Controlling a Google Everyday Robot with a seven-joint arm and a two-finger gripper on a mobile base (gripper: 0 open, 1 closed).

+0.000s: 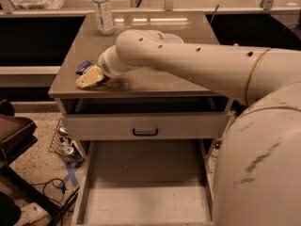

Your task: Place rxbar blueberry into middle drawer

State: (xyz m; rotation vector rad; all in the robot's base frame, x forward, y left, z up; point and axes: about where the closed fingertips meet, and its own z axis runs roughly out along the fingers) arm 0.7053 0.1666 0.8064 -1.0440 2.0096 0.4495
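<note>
The rxbar blueberry (pixel 84 67) is a small dark blue wrapper lying flat near the front left corner of the cabinet top (pixel 155 79). My gripper (pixel 89 77), with pale yellow tips, is down on the top right in front of the bar and touches or nearly touches it. My big white arm crosses the view from the right. The middle drawer (pixel 141 192) is the wide shallow tray pulled out at the bottom, with a bare floor. Above it is a drawer with a dark bar handle (pixel 145 132).
A clear water bottle (pixel 102 9) stands at the back left of the cabinet top. A wire basket with cans (pixel 66 146) and cables lie on the floor to the left. A dark object (pixel 14 131) stands at far left.
</note>
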